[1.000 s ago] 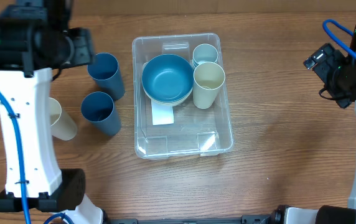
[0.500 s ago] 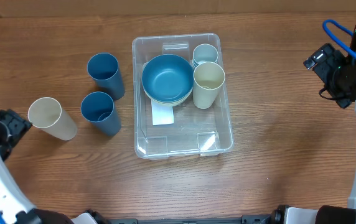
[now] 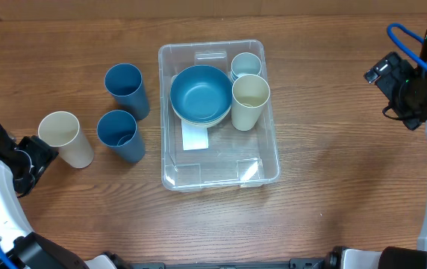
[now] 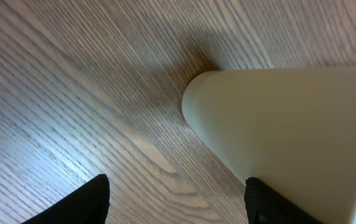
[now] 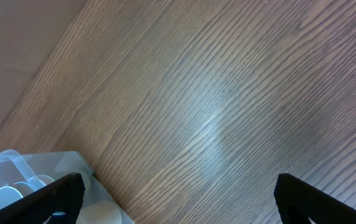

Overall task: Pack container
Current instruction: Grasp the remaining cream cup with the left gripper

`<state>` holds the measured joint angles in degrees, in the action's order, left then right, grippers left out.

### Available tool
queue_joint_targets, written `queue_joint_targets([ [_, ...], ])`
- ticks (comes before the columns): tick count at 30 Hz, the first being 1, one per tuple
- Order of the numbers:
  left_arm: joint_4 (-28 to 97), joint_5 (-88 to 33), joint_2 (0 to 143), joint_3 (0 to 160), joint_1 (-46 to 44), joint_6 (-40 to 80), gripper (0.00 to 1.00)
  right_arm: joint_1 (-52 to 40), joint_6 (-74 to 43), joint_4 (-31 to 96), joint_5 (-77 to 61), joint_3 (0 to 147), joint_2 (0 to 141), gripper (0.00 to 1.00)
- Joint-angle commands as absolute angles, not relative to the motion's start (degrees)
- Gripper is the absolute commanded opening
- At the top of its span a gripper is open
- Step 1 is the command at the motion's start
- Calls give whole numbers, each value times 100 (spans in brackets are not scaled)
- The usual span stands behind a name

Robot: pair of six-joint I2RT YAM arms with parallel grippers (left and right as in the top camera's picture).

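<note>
**Overhead.** The container [image 3: 219, 166], a clear plastic rectangular bin with rounded corners, stands mouth-up at the middle of the wood-grain table [image 3: 333, 194]. Its long axis runs from the far edge toward the near edge. A white rectangular label [image 3: 195, 139] lies on its base, and no writing on it can be read. Inside, toward the far end, sit a round blue bowl [image 3: 201, 91], a cream tumbler [image 3: 250, 101] just beside it, and a pale blue cup [image 3: 246, 65] behind the tumbler. The near half of the base is bare. To the left of the bin stand two dark blue tapered cups [image 3: 126, 88] [image 3: 119, 134] close together, and further left a cream cup [image 3: 64, 137]. The left gripper [image 3: 39, 155] lies just beside this cream cup. The right gripper [image 3: 382, 75] hangs at the table's right side, well apart from the bin.

**Left wrist.** The smooth, matte side of the cream cup fills the right half, tapering to a rounded base on the wood. The two dark fingertips [image 4: 94, 200] stand apart, so the jaws are spread and grip nothing. One fingertip overlaps the cup's edge, and whether it touches cannot be told.

**Right wrist.** Bare wood fills most of the frame, with one rounded corner of the bin at the lower left. The dark fingertips [image 5: 53, 196] sit at opposite lower corners, spread wide and holding nothing.
</note>
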<state>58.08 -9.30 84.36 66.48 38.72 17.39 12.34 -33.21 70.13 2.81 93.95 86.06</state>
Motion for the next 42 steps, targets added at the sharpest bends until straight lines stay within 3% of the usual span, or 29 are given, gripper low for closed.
queue_joint_targets([
  [1,5992,-1350,8379,6639,3857,1584,65,1234,-3323,6997,292,9419,8565,100],
  [4,6375,-1347,8206,6858,3861,1586,63,1234,-3323,6997,292,9419,8565,100],
  [11,7028,-1256,7500,7721,3861,1586,70,1234,-3323,6997,292,9419,8565,100],
  [17,6517,-1138,7736,7531,3824,1584,69,1234,-3323,6997,292,9419,8565,100],
  [22,5988,-1146,8648,7203,3597,1586,62,1234,-3323,6997,292,9419,8565,100],
  [25,5857,-1151,8986,7203,3489,1542,49,1234,-3323,6997,292,9419,8565,100],
  [27,5859,-1205,9030,7205,3468,1540,25,1234,-3323,6997,292,9419,8565,100],
  [29,5964,-1291,8930,7299,3468,1542,16,1234,-3323,6997,292,9419,8565,100],
  [35,7369,-1472,8237,9102,3367,1468,4,1234,-3323,6997,292,9419,8565,100],
  [38,7902,-1404,7905,10103,2847,1264,4,1234,-3323,6997,292,9419,8565,100],
  [42,8079,-770,7456,10995,904,1214,4,1234,-3323,6997,292,9419,8565,100],
])
